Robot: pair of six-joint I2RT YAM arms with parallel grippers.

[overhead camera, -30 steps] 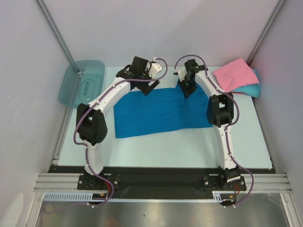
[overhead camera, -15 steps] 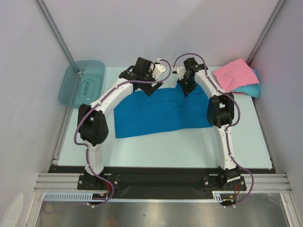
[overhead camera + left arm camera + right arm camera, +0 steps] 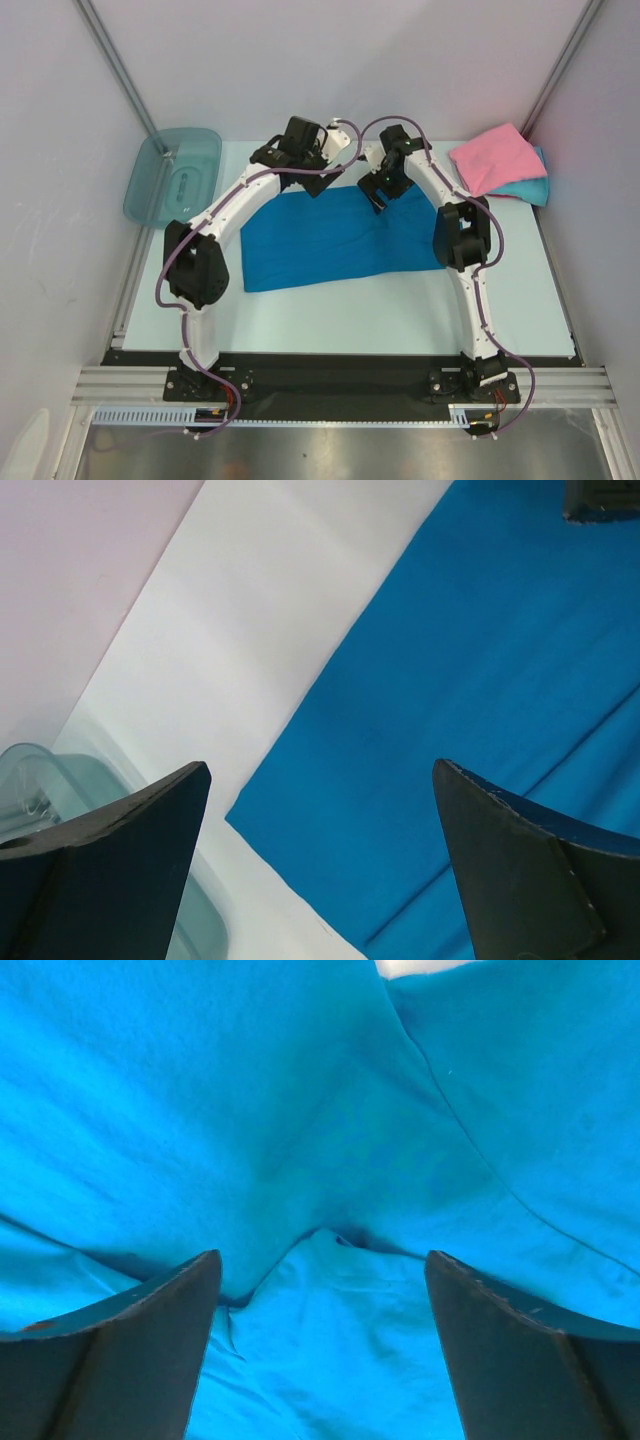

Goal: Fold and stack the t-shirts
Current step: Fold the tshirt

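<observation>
The deep blue t-shirt (image 3: pixel 320 242) lies spread across the middle of the table, with a bunched fold (image 3: pixel 330 1250) at its far edge. My right gripper (image 3: pixel 374 196) hovers over that fold; its fingers (image 3: pixel 322 1255) stand open and nothing is between them. My left gripper (image 3: pixel 318 183) is open above the shirt's far left edge (image 3: pixel 320 770), holding nothing. The folded pink t-shirt (image 3: pixel 492 155) rests on the turquoise t-shirt (image 3: pixel 535 188) in the far right corner.
A translucent teal bin (image 3: pixel 172 175) stands at the far left; its rim (image 3: pixel 60 780) shows in the left wrist view. Grey walls enclose the pale table (image 3: pixel 340 320) on three sides. The two wrists are close together at the back centre.
The right gripper was shut on the blue shirt's far edge; it opened and let the cloth go. The left arm barely moved.
</observation>
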